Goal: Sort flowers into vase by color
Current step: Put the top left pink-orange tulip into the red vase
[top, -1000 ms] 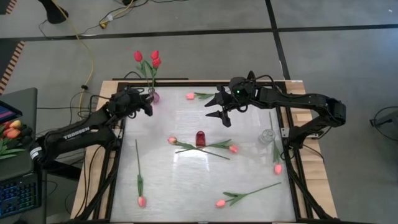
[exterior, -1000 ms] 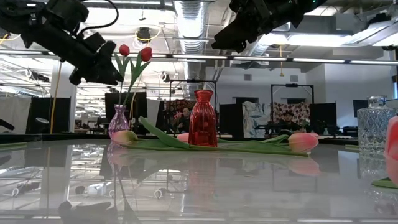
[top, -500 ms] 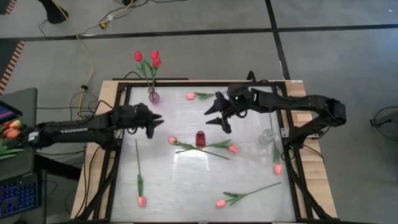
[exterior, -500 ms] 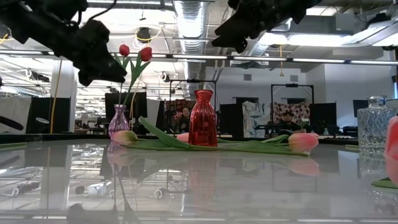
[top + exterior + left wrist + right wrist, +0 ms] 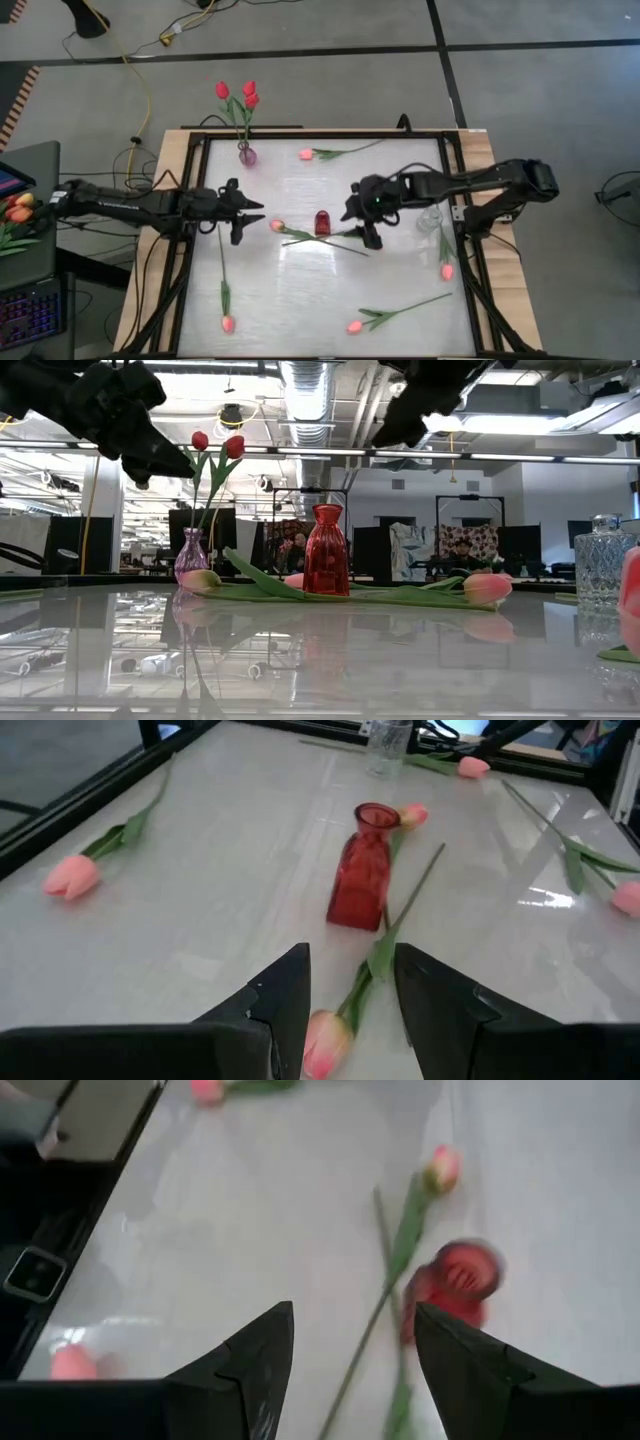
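We judged the step in hand to be picking up one of the two crossed flowers beside the red vase [image 5: 322, 222]. To do it well, we needed to come down on a bare stretch of stem, clear of the vase and of the other stem, and close gently. The left gripper [image 5: 248, 210] hung low over the table [image 5: 300, 290], arm stretched flat, its fingers apart and empty, pointing at the pink tulip [image 5: 327, 1042] just ahead. The right gripper [image 5: 366, 226] reached in from the far side, tilted down over the other tulip [image 5: 441, 1168], fingers spread and holding nothing. Three red tulips [image 5: 238, 96] stood in the purple vase [image 5: 246, 155].
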`<state>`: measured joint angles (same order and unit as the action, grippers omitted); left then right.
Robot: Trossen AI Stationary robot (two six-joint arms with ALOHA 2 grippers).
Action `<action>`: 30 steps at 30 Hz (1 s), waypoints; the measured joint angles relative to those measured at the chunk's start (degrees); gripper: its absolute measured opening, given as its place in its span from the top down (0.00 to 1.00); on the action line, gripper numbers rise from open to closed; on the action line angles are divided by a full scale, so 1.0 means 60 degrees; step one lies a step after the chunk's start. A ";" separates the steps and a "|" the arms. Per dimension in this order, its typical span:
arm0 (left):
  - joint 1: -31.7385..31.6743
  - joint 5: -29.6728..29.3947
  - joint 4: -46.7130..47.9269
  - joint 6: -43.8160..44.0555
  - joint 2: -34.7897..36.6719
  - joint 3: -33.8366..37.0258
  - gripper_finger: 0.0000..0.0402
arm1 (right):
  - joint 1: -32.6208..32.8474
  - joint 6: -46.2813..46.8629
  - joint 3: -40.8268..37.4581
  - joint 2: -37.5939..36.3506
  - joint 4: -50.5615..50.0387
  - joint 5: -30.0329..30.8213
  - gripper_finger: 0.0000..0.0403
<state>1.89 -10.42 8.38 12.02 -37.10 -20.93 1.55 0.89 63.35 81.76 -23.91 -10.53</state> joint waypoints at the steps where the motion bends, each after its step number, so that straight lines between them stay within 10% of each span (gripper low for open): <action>1: 0.0109 -0.0055 -0.0004 -0.0040 0.0000 0.0000 0.67 | 0.0149 0.0142 -0.0003 0.0003 -0.0050 0.0027 0.42; 30: 0.1311 -0.0090 -0.2553 -0.2637 -0.1791 -0.0011 0.67 | 0.4683 0.2479 -0.1132 0.0017 -0.0035 0.0717 0.44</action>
<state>9.76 -10.96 -6.94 -3.80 -47.85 -20.99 29.65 15.76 56.55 81.87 -24.12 -6.23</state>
